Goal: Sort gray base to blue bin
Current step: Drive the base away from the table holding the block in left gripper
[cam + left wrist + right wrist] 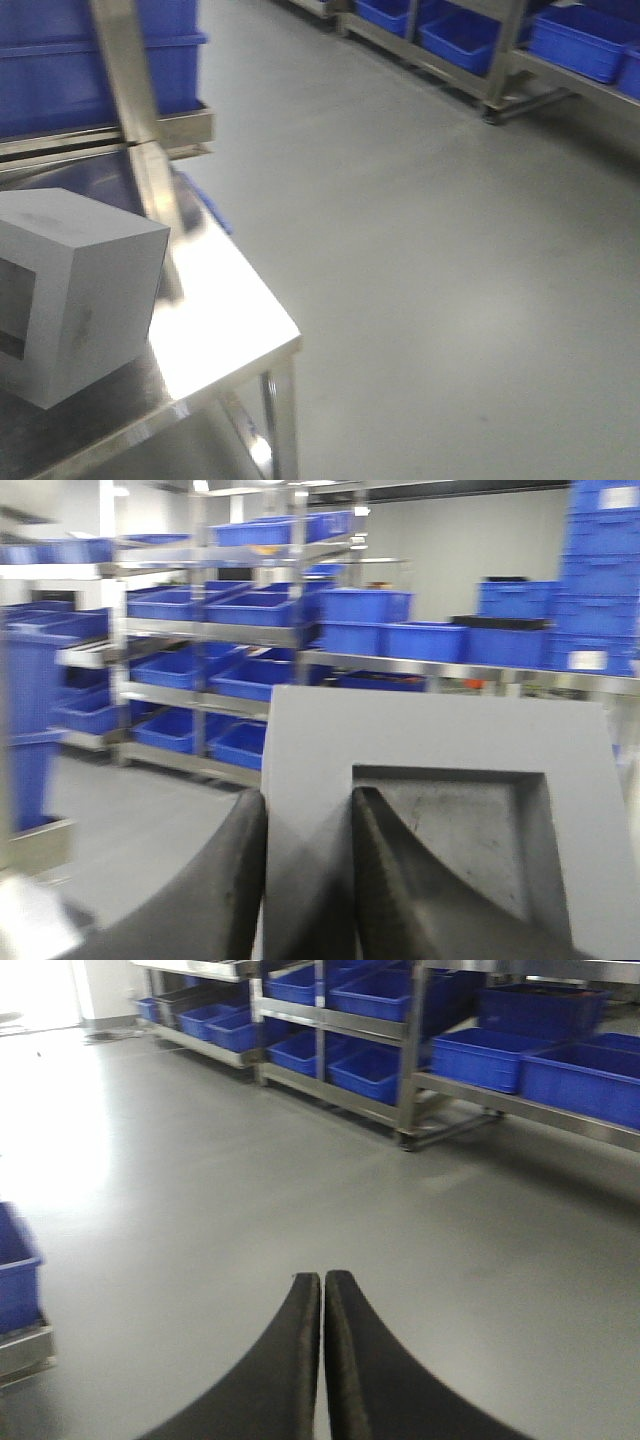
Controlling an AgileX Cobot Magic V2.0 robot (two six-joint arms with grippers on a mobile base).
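Left gripper (308, 802) clamps wall of gray base (75, 290), one finger in recess, I judge for secure carry. Base over bench (235, 300), lifted. Right gripper (322, 1278) closed, empty.

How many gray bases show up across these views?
1. The gray base is held above the steel table, at the front view's left edge; the left gripper grips one wall of it. More could lie outside the frames.
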